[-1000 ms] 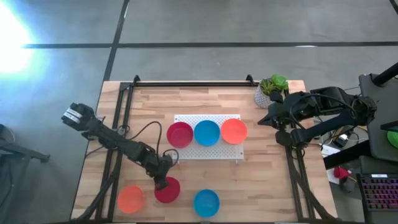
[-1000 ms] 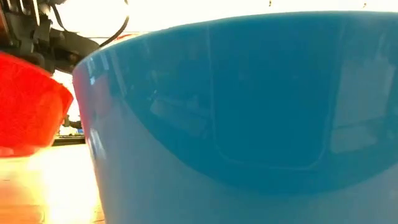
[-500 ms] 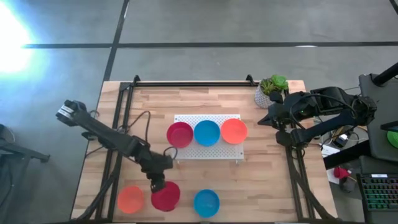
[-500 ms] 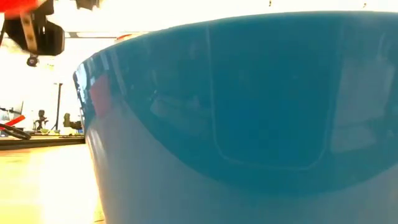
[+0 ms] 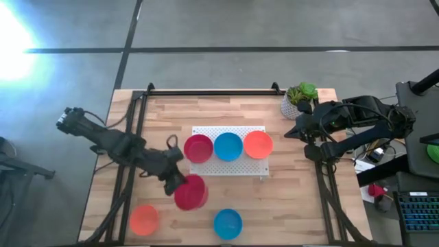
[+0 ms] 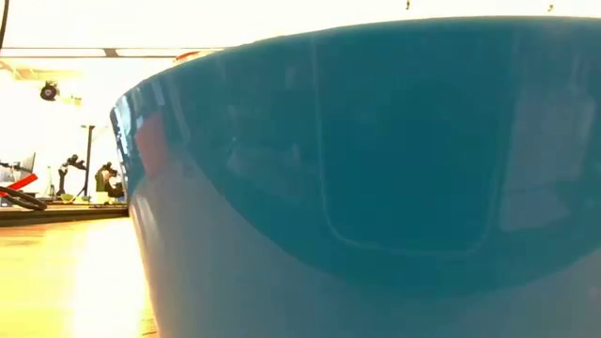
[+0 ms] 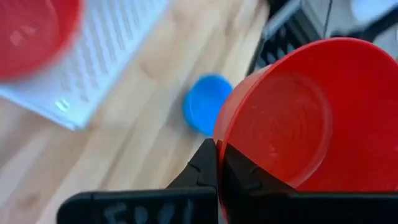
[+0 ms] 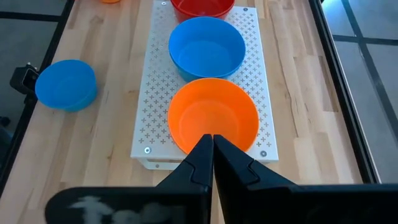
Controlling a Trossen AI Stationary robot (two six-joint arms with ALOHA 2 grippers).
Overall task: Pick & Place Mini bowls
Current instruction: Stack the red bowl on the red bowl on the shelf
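Your left gripper (image 5: 175, 185) is clamped tight on the rim of a red mini bowl (image 5: 191, 192), holding it above the wooden table (image 5: 295, 185) just in front of the white perforated board (image 5: 230, 165). Three more bowls sit in a row on that board, and an orange bowl (image 5: 144, 219) and a blue bowl (image 5: 228, 224) rest near the front edge. Your right gripper (image 5: 296, 129) waits closed and empty beside the potted plant (image 5: 300, 97).

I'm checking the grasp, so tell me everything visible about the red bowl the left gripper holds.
The red bowl is small, round and shallow, of smooth plastic by its look, empty inside. The left gripper, shut, pinches its rim, holding it tilted above the wood table, between the white perforated board and the loose blue bowl. Nothing else touches it.
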